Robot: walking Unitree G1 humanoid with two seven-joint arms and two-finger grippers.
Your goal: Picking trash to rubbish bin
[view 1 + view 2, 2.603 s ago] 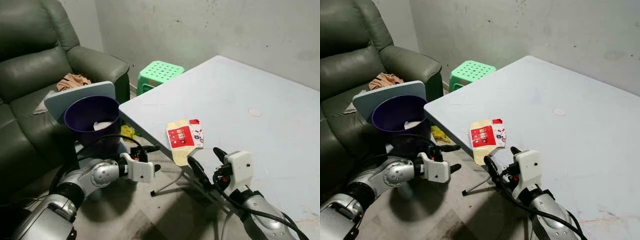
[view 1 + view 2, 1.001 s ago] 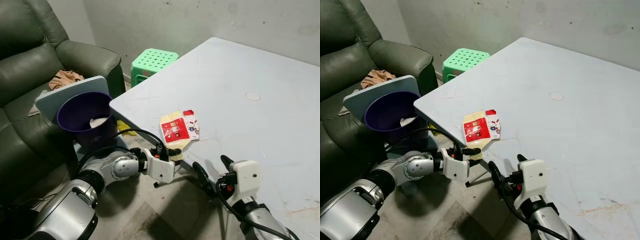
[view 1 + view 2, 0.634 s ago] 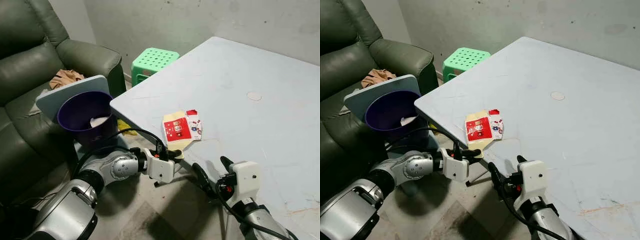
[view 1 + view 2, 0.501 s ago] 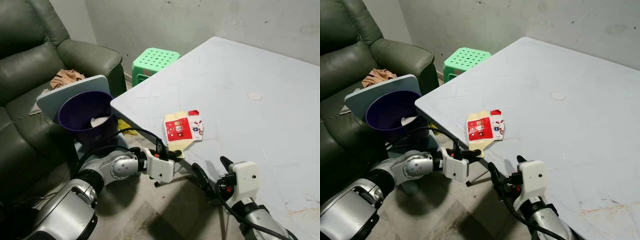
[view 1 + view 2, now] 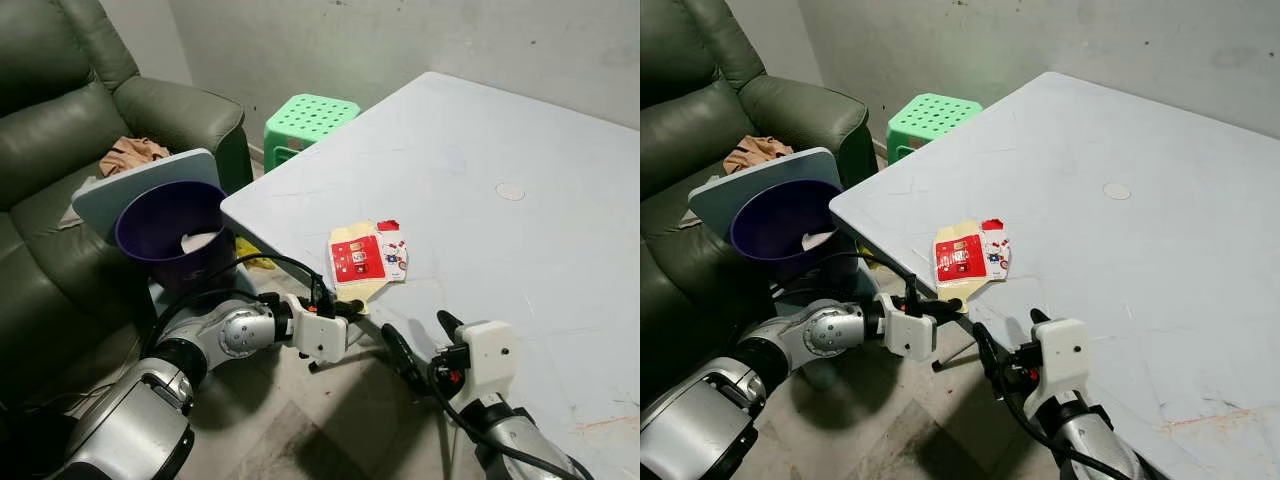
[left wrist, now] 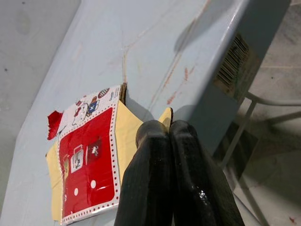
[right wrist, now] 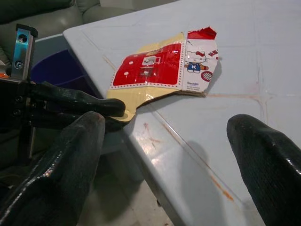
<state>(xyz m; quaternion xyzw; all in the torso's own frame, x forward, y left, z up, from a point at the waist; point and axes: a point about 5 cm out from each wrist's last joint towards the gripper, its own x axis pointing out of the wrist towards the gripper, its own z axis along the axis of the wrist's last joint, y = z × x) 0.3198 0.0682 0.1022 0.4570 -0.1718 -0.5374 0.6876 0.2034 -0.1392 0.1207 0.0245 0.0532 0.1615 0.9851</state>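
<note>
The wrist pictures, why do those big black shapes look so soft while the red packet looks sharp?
Right wrist view: the right tool's fingers sit so near the lens that they blur, while the red packet beyond is crisp. Left wrist view: the left tool's closed fingers show a small glint and are less blurred. Left eye view: even, dim light, soft shadow under the table.

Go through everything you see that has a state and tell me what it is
Flattened red and yellow paper carton: flat on table, overhanging edge.
Left hand: shut on carton's overhanging corner.
Right hand: open, off the carton.
Purple rubbish bin: open, pale scrap inside.
Green plastic stool: upright.
</note>
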